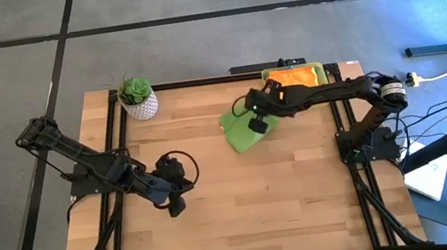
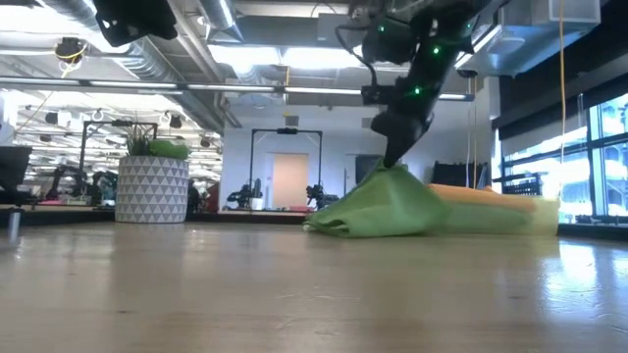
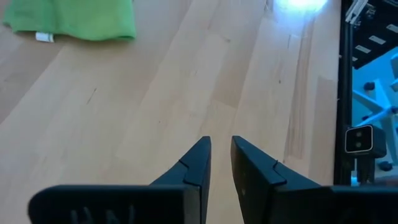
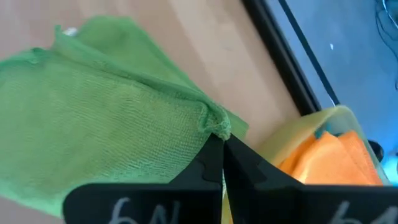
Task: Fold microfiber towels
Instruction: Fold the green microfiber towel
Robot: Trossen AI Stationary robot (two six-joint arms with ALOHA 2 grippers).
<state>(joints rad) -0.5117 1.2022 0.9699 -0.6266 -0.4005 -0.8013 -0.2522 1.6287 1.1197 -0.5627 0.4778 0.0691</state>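
Bare wood of the table [image 2: 294, 294] fills the front of the low view. Past it lies the lime green towel [image 1: 243, 129], bunched up. In the high view it sits at about one o'clock from the table's middle. The right gripper [image 4: 219, 144] is pinched tight on one edge of this towel and lifts it into a little peak. The rest of the cloth rests on the wood.

At about one o'clock from the green towel is the yellow tray [image 1: 318, 69], at the far edge of the table. The orange towel [image 1: 291, 78] lies in it, with a bit of teal cloth [image 4: 321, 132] peeking beside it.

The left gripper [image 1: 175, 206] waits at about nine o'clock from the middle of the table. Its fingers stand a little apart and hold nothing.

I think the green towel is being pulled out so it can be spread. Next it needs to lie flat, and that may take both grippers.

A potted plant [image 1: 137, 97] stands at eleven o'clock. Around the table is gray floor, and behind it a big bright room.
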